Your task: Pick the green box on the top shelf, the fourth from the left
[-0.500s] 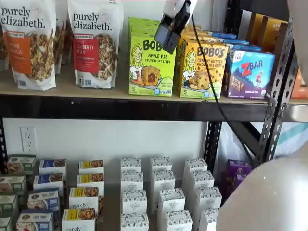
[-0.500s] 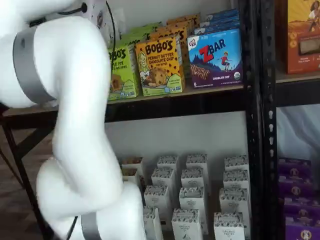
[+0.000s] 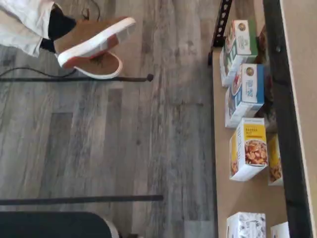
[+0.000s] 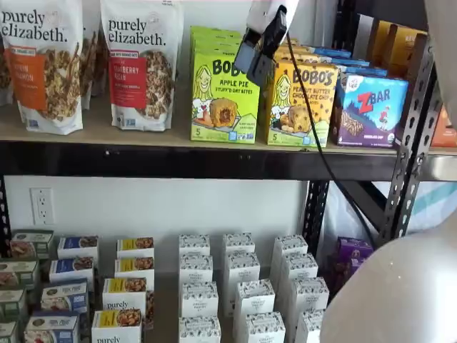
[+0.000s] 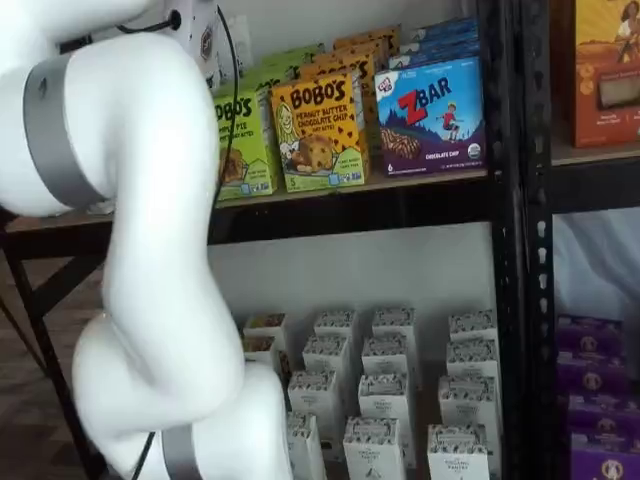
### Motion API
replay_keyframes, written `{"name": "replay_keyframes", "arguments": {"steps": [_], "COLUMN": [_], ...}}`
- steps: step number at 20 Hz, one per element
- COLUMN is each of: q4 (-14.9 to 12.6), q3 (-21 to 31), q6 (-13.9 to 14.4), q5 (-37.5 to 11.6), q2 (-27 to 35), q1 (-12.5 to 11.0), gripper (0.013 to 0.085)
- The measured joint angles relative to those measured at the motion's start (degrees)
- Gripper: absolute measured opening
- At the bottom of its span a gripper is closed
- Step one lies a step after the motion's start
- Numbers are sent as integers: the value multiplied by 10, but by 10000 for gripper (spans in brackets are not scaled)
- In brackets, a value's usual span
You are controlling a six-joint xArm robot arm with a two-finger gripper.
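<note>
The gripper [image 4: 258, 51] has drifted right and slightly down over the last half second, now hanging in front of the green box's [image 4: 224, 96] upper right corner; side-on, so I cannot tell whether the fingers are parted. No grasp yet, just lining up. The box stands upright on the top shelf [image 4: 171, 148], a small gap from the yellow-orange Bobo's box [image 4: 300, 103] on its right. Below: grey plank floor [image 3: 124, 139].
</note>
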Motion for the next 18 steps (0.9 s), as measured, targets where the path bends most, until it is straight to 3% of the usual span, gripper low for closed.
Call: {"name": "replay_keyframes", "arguments": {"steps": [6,12,18], "q4": [1,-20,-14], "q3": [30,36,13], "q6": [2,8,-2], "q5": [-52,-91,-108], "q2": [-20,-20,6], "q1": [6,19,7], "gripper": [850,850,850]}}
